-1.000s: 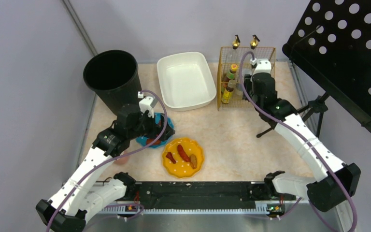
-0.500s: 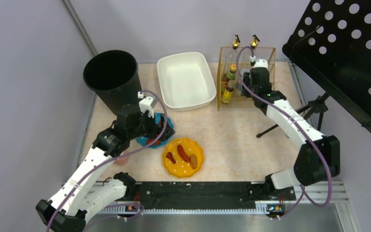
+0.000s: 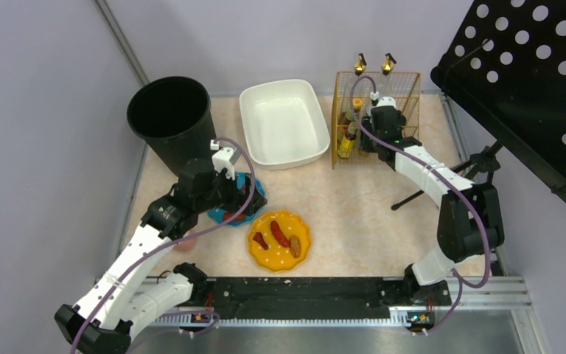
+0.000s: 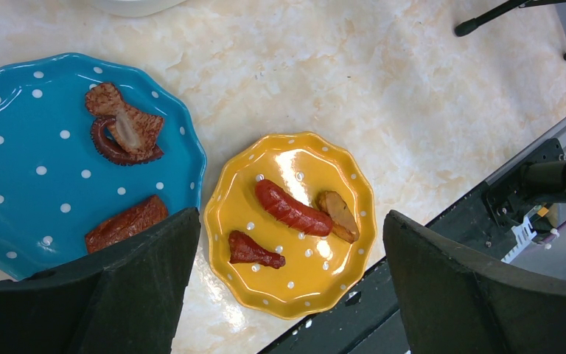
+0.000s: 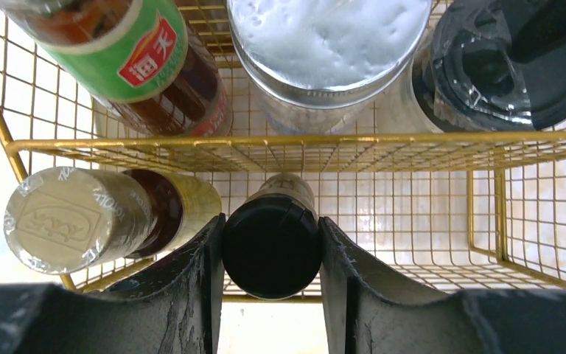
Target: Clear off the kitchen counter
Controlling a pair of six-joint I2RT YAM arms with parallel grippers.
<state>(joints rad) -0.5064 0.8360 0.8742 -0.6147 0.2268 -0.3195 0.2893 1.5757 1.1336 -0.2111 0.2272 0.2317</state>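
"Kitchen counter (image 3: 354, 199), the pale beige marbled tabletop between metal rails, lies under everything. It's stiff and fixed, so we lift what sits on it. What has the right gripper (image 5: 271, 221) got?"

"Its fingers clamp the round black cap of a small bottle (image 5: 271, 254) in the gold wire basket (image 5: 265, 140) (probably glass: heavy, slick, breakable). I'd grip lower, on the neck."

"And the left gripper (image 4: 287, 221)?"

"Spread wide, holding nothing, above the blue scalloped plate (image 4: 339, 273)."

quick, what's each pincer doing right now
Left pincer: open, holding nothing, above the blue dotted plate.
Right pincer: closed on the black-capped bottle in the gold wire rack.
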